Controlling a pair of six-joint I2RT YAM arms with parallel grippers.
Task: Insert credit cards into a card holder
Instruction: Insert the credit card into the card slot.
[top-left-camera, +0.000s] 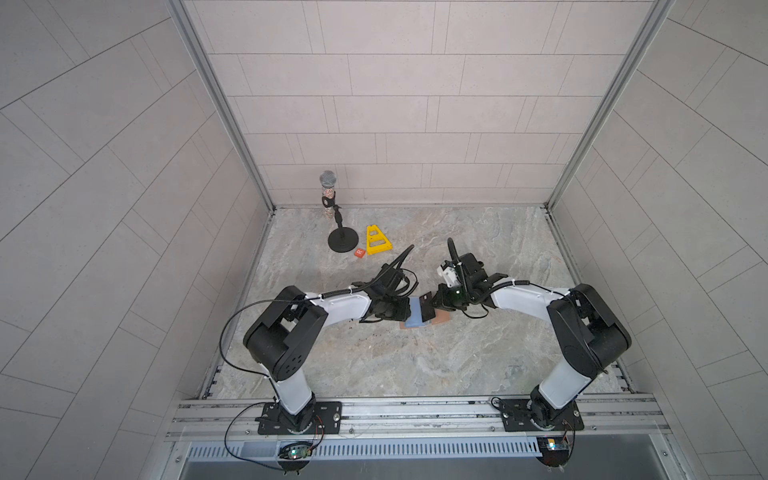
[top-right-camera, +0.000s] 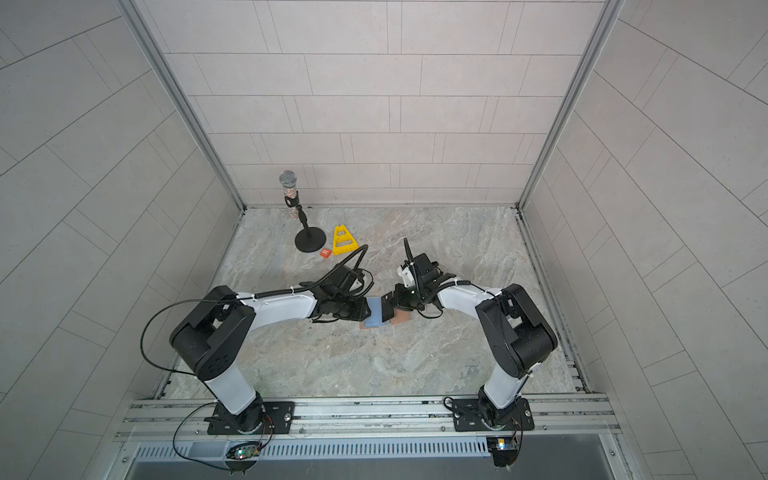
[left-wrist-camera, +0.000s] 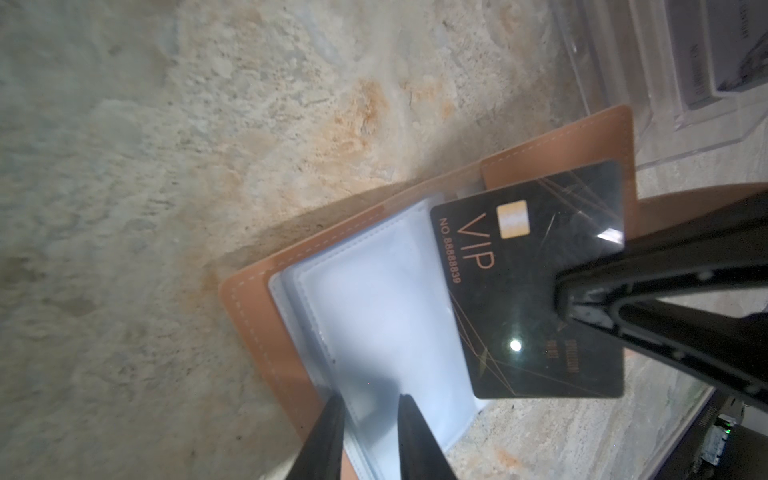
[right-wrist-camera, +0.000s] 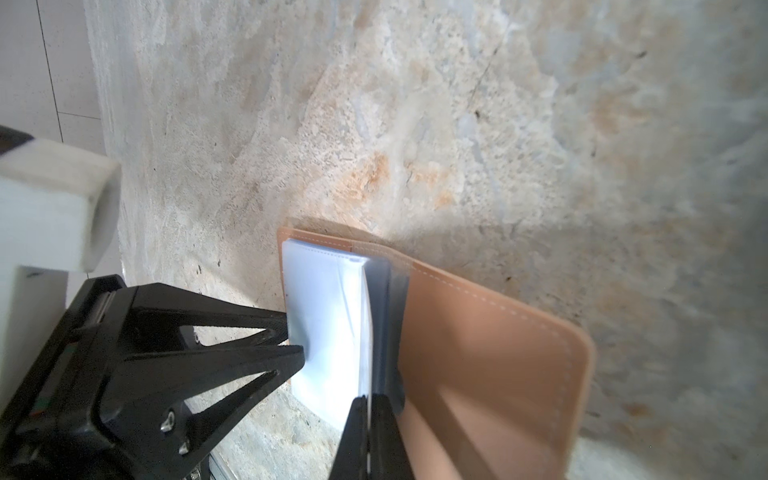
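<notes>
Card holder (top-left-camera: 440, 318) (top-right-camera: 401, 318) lies open on the marbled desk (top-left-camera: 374, 365), just below the centre of both top views, between the two claws. Its tan cover is flat on the desk and its clear sleeves (left-wrist-camera: 374, 311) face up.

The right claw (top-left-camera: 434, 305) (top-right-camera: 394, 305) comes in from the right and is clamped on a black VIP card (top-left-camera: 427, 306) (top-right-camera: 387, 306). It holds the card tilted over the holder's middle. In the left wrist view the card (left-wrist-camera: 528, 291) fills the centre right, gold chip and number showing. The claw (left-wrist-camera: 561, 291) pinches its right edge, and its left edge lies against the sleeves. Whether that edge is inside a pocket cannot be told. In the right wrist view the claw (right-wrist-camera: 368, 401) sits at the bottom centre with the card edge-on between its fingers, and the cover (right-wrist-camera: 490, 353) spreads to the right.

The left claw (top-left-camera: 409, 309) (top-right-camera: 365, 309) reaches in from the left. Its fingers, slightly apart, are at the sleeve stack by the holder's left edge (left-wrist-camera: 370, 399) (right-wrist-camera: 295, 338), not closed on it.

At the upper right of the left wrist view, a clear plastic stand (left-wrist-camera: 665, 137) holds pale cards (left-wrist-camera: 698, 70), blurred. In the top views, above and left of the claws, stand a microphone (top-left-camera: 328, 180), a yellow triangular frame (top-left-camera: 376, 240) and an orange tile (top-left-camera: 360, 253) marked R.
</notes>
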